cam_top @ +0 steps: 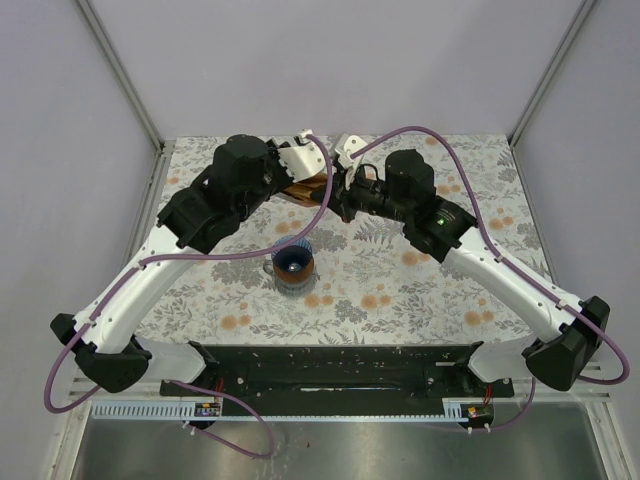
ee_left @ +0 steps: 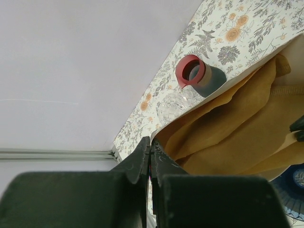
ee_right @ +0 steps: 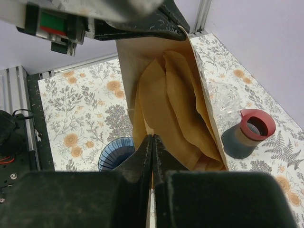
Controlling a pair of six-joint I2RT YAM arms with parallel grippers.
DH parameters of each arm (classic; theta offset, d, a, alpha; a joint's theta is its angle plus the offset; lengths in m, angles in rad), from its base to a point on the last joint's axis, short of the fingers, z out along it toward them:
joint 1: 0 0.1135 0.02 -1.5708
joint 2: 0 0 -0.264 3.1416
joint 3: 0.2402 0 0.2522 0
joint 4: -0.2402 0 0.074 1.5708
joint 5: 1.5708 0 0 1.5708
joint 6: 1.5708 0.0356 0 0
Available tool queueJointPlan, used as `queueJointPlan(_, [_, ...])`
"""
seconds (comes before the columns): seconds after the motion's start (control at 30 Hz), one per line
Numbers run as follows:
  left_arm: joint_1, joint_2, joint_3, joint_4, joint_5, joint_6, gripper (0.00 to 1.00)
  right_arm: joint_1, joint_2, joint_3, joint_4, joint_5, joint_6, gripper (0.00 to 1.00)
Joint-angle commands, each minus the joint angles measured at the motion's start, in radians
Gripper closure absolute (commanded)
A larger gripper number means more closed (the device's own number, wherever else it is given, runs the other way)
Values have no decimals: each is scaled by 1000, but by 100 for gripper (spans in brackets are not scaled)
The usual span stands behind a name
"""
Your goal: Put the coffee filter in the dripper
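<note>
With the left gripper (ee_left: pixel 150 142) jaws closed on the filter packet (ee_right: pixel 125 61) and the right gripper (ee_right: pixel 152 140) jaws closed on a brown coffee filter (ee_right: pixel 166 109) inside it, the blue dripper (cam_top: pixel 293 262) stands on the worktop (cam_top: pixel 420 290) below and nearward of both.

Soft, even light fills all three views, bright, with only faint shadows on the floral worktop (cam_top: pixel 400 290). The overhead frame is sharp throughout. In the wrist views, the left fingers (ee_left: pixel 138 161) and right fingers (ee_right: pixel 140 164) at the bottom edge are dark and blurred, while farther surfaces stay crisp.
</note>
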Motion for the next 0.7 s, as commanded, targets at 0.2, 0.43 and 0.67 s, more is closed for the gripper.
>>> queueJointPlan(0.2, [78,55,128,-19,-3,-50,100,-2,-128,36,47,105,-11,100])
queueJointPlan(0.43, [126,87,210,-42,15,-87,100,-1,-216,22,50,188,10,100])
queueJointPlan(0.67, [265,124,350,-149,62,-226,100,-2,-270,15,53,288,25,100])
